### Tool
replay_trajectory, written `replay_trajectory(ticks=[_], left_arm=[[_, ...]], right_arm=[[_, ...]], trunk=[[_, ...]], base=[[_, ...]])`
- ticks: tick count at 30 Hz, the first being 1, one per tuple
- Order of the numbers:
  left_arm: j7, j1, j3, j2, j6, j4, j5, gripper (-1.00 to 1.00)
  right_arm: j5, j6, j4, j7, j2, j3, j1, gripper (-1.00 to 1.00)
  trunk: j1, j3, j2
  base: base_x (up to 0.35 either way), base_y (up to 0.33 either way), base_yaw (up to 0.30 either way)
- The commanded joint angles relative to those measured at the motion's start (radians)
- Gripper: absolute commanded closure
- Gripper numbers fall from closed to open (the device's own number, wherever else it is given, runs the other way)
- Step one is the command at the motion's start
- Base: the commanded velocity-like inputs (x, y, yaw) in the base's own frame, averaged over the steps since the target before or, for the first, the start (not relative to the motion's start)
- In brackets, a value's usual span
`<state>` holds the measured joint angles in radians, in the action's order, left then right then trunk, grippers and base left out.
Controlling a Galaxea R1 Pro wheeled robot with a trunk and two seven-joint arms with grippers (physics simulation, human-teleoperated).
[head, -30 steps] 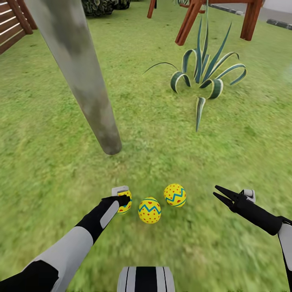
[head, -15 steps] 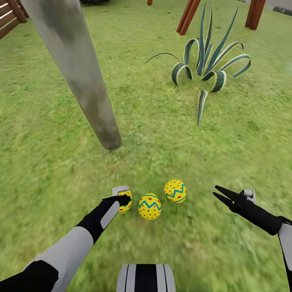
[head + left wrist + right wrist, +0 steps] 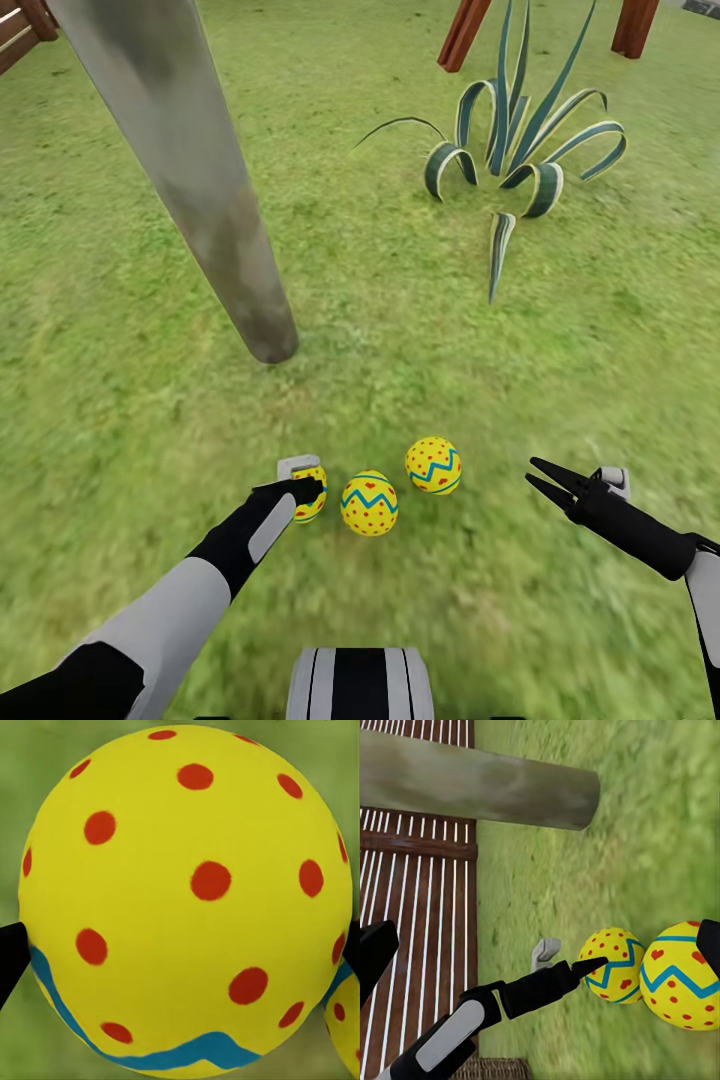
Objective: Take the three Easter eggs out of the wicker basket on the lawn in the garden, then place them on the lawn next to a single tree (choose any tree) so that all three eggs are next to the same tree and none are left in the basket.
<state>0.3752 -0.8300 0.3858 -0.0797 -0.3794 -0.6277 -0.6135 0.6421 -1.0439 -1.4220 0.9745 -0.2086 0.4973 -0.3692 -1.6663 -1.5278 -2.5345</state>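
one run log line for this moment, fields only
phase: placing third egg | left gripper: around egg, low on lawn | right gripper: open, empty | other eggs: on grass near tree

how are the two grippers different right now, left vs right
The left gripper is low at the lawn, its fingers either side of the leftmost Easter egg; the right gripper hangs off to the side with nothing between its fingers. The left sits close to the other two eggs; the right is well apart from them. Both have black fingers and point forward, toward the tree side.
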Motion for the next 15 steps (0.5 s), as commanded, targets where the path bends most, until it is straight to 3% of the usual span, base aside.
replay_trajectory(ticks=[1,8,9,15], left_arm=[[0.008,0.0,0.005,0.001,0.001,0.017,-0.014,1.0],[0.008,0.0,0.005,0.001,0.002,0.017,-0.014,1.0],[0.008,0.0,0.005,0.001,0.002,0.017,-0.014,-1.0],[0.008,0.0,0.005,0.001,0.002,0.017,-0.014,-1.0]], right_arm=[[-0.004,-0.003,0.0,0.005,0.0,0.001,-0.001,-1.0],[-0.004,-0.003,0.0,0.006,0.0,0.001,-0.001,-1.0],[-0.004,-0.003,0.0,0.005,0.0,0.001,-0.001,-1.0],[-0.004,-0.003,0.0,0.006,0.0,0.001,-0.001,-1.0]], trunk=[[0.0,-0.001,0.0],[0.0,-0.001,0.0],[0.0,-0.001,0.0],[0.0,-0.001,0.0]], base=[[0.0,0.0,0.0],[0.0,0.0,0.0],[0.0,0.0,0.0],[0.0,0.0,0.0]])
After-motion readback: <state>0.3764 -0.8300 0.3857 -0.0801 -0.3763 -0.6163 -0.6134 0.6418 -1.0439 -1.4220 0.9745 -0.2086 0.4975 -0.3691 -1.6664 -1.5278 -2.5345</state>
